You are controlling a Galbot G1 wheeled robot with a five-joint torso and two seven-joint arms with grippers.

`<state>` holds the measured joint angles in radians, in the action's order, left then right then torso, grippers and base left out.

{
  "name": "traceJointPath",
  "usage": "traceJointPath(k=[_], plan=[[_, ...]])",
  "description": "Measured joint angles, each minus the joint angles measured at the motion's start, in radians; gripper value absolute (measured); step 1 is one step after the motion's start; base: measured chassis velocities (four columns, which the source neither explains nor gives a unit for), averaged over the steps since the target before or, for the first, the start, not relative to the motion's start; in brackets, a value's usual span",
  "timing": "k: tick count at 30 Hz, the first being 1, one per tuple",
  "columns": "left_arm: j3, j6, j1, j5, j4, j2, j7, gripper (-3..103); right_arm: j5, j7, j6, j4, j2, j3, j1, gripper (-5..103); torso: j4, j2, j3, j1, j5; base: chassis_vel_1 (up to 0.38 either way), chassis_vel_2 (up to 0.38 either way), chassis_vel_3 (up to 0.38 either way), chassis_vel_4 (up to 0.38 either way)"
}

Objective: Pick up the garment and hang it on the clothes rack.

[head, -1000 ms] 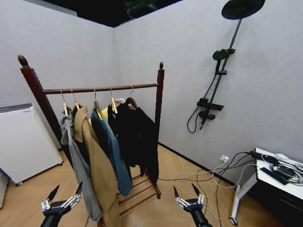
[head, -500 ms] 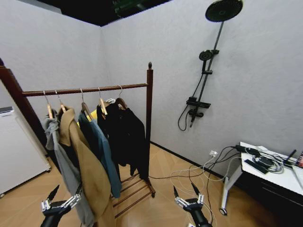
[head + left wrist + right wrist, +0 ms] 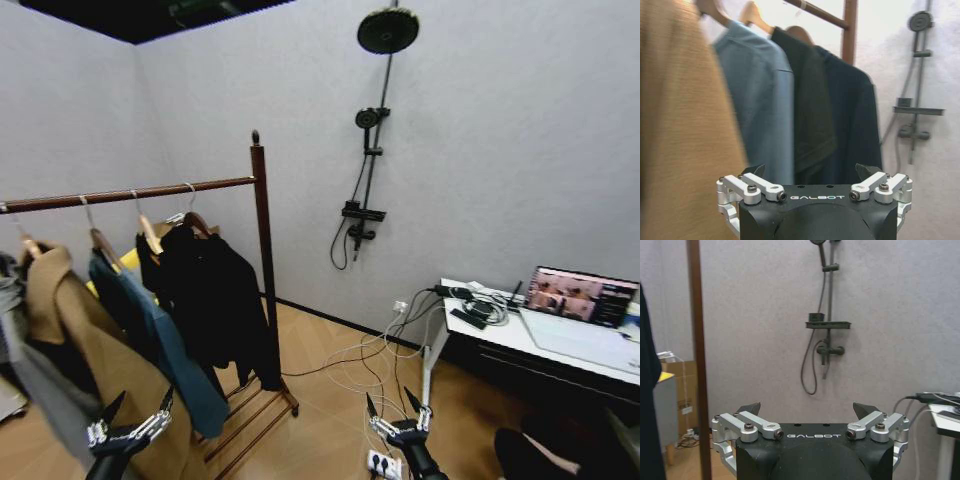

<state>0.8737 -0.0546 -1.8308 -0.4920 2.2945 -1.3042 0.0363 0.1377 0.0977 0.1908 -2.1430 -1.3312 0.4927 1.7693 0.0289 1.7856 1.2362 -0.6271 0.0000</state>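
Black garment [image 3: 215, 300] on clothes rack [image 3: 262, 250]

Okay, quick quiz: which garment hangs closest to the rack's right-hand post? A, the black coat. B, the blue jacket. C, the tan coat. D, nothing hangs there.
A: in the head view the black coat hangs on the rod right beside the clothes rack post, with the blue jacket and the tan coat farther along.

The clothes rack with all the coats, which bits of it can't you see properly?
- Clothes rack, head view: its left end is cut off by the picture's edge.
- Black garment, left wrist view: its bottom is hidden behind the left claw.
- Tan coat, left wrist view: blurred.
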Motion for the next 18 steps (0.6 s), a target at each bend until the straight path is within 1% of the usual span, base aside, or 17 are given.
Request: traceJointPath(k=[13,18], plan=[[0.000,0.000,0.000,0.000,0.000,0.000,0.000,100,0.000,0.000,0.000,0.000,0.000,0.000,0.000,100,-0.0001,0.000,0.000,0.000,0.0000,-0.130,-0.120,-0.126,-0.124],[0.000,0.000,0.000,0.000,0.000,0.000,0.000,100,0.000,0.000,0.000,0.000,0.000,0.000,0.000,100,0.0002,0.000,0.000,0.000,0.0001,-0.109,-0.125,-0.130,-0.113]])
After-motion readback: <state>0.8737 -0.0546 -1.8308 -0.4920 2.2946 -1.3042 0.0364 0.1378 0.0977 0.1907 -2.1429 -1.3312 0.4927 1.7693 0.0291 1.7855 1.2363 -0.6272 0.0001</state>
